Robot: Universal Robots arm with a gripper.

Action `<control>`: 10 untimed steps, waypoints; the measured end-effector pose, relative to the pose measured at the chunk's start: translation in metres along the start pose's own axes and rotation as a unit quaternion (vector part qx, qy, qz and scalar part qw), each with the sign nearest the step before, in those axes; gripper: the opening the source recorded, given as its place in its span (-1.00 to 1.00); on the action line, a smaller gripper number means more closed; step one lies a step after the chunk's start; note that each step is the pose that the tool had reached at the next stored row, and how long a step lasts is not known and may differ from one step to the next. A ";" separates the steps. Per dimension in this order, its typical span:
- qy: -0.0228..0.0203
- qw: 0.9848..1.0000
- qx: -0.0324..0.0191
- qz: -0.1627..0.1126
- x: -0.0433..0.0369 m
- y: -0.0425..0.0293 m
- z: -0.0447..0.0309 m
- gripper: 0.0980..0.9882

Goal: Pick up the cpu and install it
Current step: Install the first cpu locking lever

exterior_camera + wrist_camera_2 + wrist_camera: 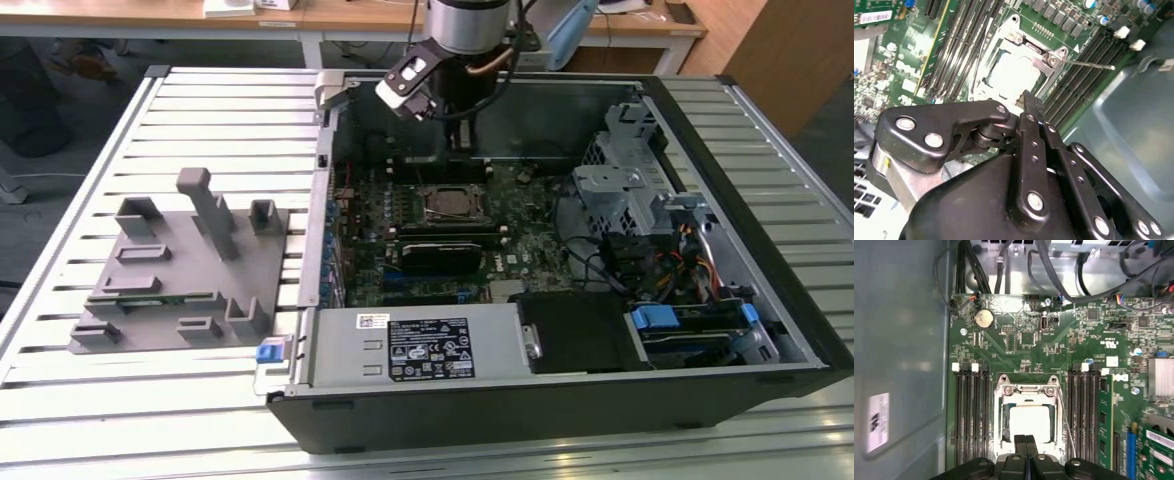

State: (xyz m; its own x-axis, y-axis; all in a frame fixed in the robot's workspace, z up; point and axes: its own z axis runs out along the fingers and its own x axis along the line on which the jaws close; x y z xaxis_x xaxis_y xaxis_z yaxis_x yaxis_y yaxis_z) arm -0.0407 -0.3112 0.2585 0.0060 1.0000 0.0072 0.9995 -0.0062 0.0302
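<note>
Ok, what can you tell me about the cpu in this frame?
The cpu is a small flat square with a silvery-white metal top. It lies flat inside the socket's metal frame on the green motherboard, between rows of memory slots. The shut gripper overlaps one edge in the first wrist view; whether it touches cannot be told.

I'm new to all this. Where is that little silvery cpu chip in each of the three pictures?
Exterior view: the cpu sits on the green board, just under the arm.
Second wrist view: the pale square just beyond the gripper.
First wrist view: the pale square just beyond the gripper.
Shared landmark: the metal frame around it.
</note>
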 end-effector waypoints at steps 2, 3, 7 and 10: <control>0.000 1.000 0.000 0.000 0.0001 0.0002 -0.0058 -0.98; 0.000 1.000 0.000 0.000 0.0001 0.0003 -0.0085 -0.98; 0.000 1.000 0.000 0.000 0.0001 0.0005 -0.0181 -0.98; 0.000 1.000 -0.001 0.000 0.0002 0.0007 -0.0228 -0.98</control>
State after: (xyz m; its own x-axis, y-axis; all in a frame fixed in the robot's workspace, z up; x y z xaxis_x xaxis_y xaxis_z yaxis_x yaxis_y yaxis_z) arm -0.0407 -0.3112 0.2813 0.0053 1.0000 0.0072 0.9995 -0.0055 0.0320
